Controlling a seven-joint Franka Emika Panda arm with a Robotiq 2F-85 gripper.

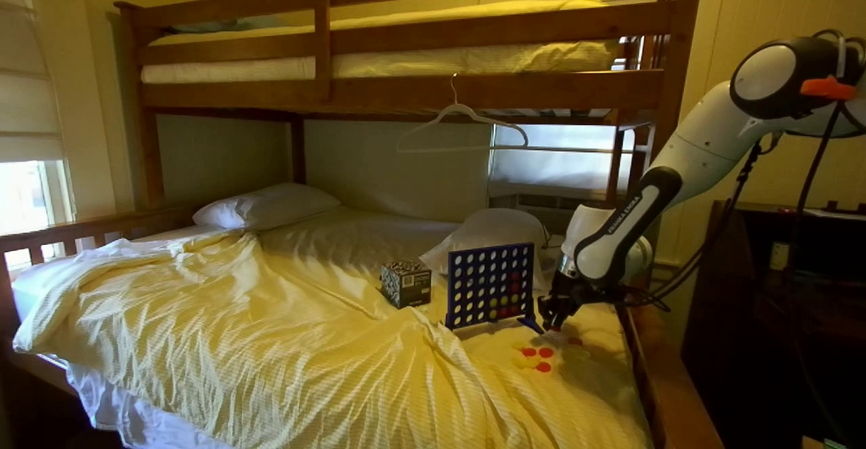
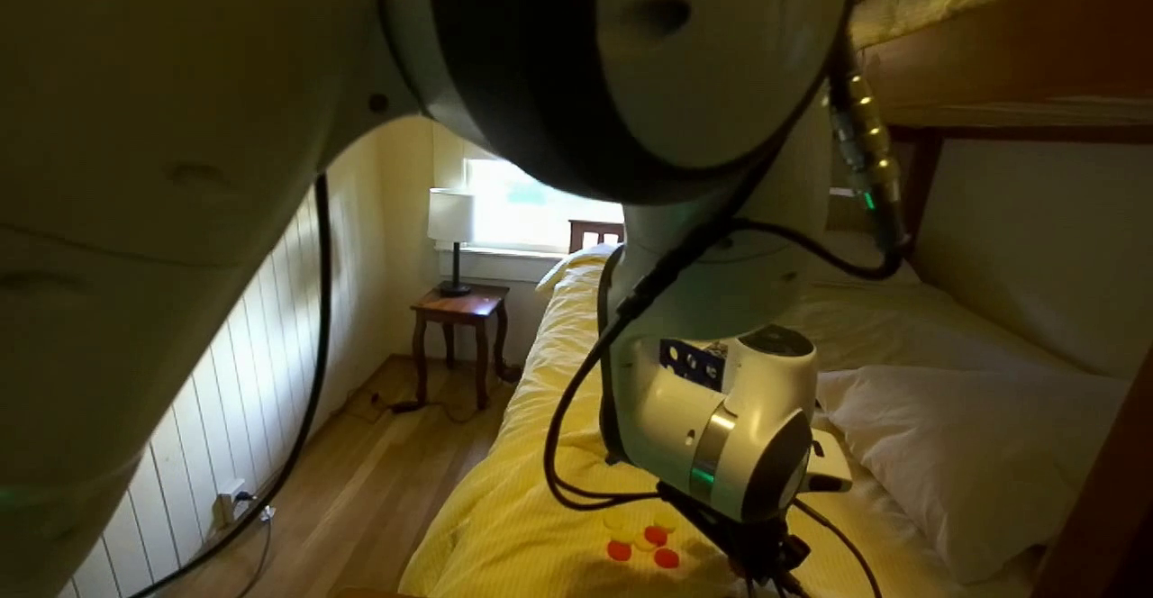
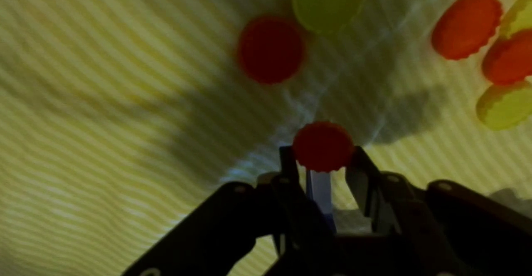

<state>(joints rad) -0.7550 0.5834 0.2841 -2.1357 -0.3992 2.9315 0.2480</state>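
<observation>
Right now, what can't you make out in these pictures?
Game board: mostly hidden by the robot arm in an exterior view.
Box: print too small to read in an exterior view.
Top-right yellow disc: cut off by the wrist view's right edge.
Red disc between the fingers: far side hidden from the wrist view by its near face.

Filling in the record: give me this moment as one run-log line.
gripper: holds red disc; blue rack: upright, partly filled; loose discs: red, yellow, on bedding
</observation>
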